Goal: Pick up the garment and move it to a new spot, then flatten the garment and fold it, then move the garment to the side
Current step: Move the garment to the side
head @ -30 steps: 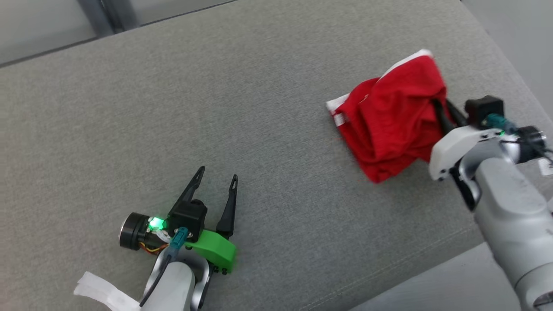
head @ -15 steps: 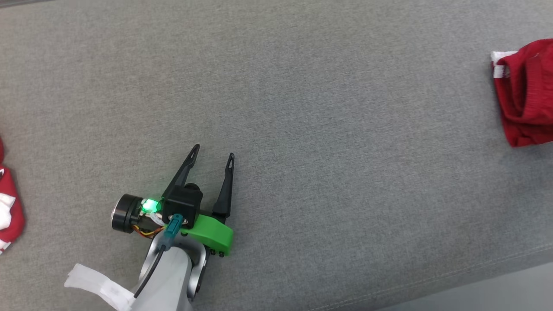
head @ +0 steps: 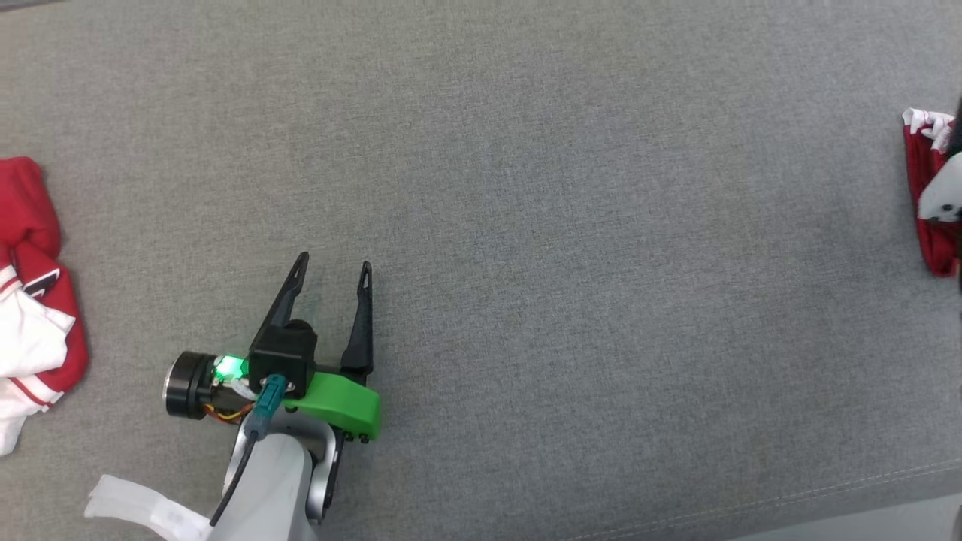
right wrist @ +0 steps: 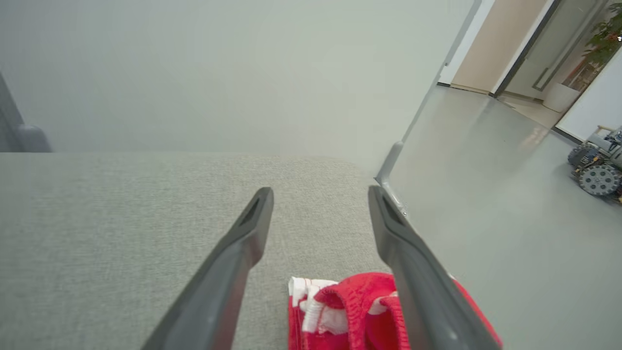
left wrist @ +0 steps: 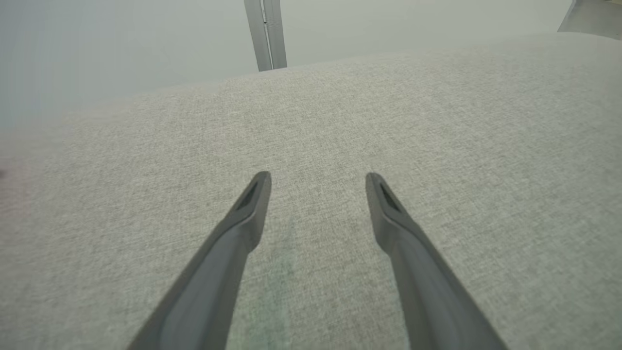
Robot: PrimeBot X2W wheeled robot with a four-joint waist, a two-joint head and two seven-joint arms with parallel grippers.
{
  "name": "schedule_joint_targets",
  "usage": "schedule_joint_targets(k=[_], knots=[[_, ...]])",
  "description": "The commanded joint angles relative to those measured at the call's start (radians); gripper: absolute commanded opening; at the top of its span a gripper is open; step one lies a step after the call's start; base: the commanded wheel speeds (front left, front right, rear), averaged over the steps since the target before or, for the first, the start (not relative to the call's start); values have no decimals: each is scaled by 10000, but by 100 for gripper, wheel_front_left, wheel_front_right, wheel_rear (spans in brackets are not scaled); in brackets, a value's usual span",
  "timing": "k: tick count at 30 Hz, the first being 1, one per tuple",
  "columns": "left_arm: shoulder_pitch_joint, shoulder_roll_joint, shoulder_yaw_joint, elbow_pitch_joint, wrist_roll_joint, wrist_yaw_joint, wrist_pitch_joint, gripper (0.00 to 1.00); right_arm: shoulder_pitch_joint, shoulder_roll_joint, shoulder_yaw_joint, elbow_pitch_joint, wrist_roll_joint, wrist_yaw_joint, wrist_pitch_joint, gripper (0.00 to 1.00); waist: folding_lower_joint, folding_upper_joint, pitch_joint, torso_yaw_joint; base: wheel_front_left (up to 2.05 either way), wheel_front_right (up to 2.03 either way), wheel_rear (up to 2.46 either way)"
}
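– Two garments on the grey cushion (head: 526,188). Item one?
– Entered as the garment (head: 37,300): red T-shirt with white sleeves, crumpled at the head view's left edge and partly cut off by it. Red stripes run along a white sleeve's edge. There is a dark-outlined mark on the red, too small to read.
– Item two?
– One small red bunched garment (head: 918,165) with white edge trim, at the far right edge. A pale part of the right arm is in front of it. It lies well apart from item one.
– State of left gripper (head: 333,261)?
– Fingers spread with nothing between them, over bare cushion between the two items, nearer the garment. Fittings: green bracket (head: 338,402), lit green lamp (head: 228,367), and white tape (head: 128,505) on the forearm, any lettering too blurred to read.
– State of right gripper (right wrist: 320,192)?
– Fingers apart and empty, above the small red bunched garment near the cushion's end.
– Background?
– Grey floor, with a wheeled machine (right wrist: 595,167) at the right wrist view's right edge.
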Motion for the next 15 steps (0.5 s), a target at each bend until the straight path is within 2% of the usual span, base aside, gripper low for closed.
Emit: schedule_joint_targets(k=[1, 8, 15], knots=[[144, 47, 120, -39, -80, 61, -1, 100, 382, 169, 225, -465, 263, -18, -28, 100, 0, 0, -257, 173, 0, 0, 0], [469, 46, 417, -112, -280, 167, 1, 100, 1890, 1109, 1317, -2475, 1207, -18, -28, 100, 0, 0, -849, 656, 0, 0, 0], [779, 42, 546, -22, -572, 326, -1, 100, 3294, 1766, 2054, -3175, 1698, -16, -28, 100, 0, 0, -1447, 1161, 0, 0, 0]])
